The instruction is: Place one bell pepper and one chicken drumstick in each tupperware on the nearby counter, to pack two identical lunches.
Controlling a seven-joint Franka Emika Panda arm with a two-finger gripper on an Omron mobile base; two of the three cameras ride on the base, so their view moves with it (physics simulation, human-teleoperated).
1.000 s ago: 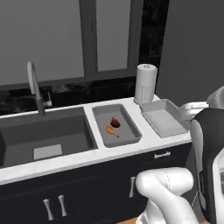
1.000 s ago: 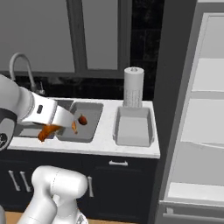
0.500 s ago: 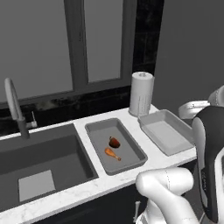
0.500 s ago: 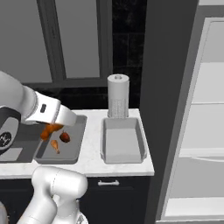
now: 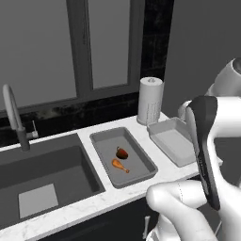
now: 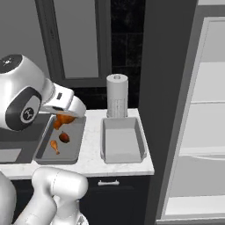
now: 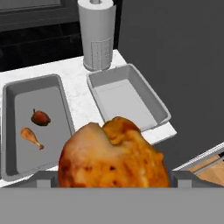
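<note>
My gripper (image 6: 67, 114) is shut on a large golden-brown chicken drumstick (image 7: 113, 157), which hangs in front of the counter. The grey left tupperware (image 6: 45, 152) holds a dark red bell pepper (image 5: 122, 153) and a small chicken drumstick (image 5: 120, 165). To its right stands the second tupperware (image 5: 174, 141), with nothing inside it. Both rest on the white marble counter (image 5: 94, 202). In the hand view the held drumstick hides my fingertips, and behind it lie the pepper (image 7: 40, 117), the small drumstick (image 7: 32, 137) and the bare right tub (image 7: 124, 100).
A paper towel roll (image 5: 150, 100) stands upright behind the right tub, against the dark wall. The dark sink basin (image 5: 42, 174) with its faucet (image 5: 14, 117) lies left of the tubs. A tall open fridge (image 6: 202, 132) borders the counter's right end.
The base has driven nearer and rightward, so the counter and tubs loom larger and the sink has slid left. The drumstick stays in my grip in front of the counter.
</note>
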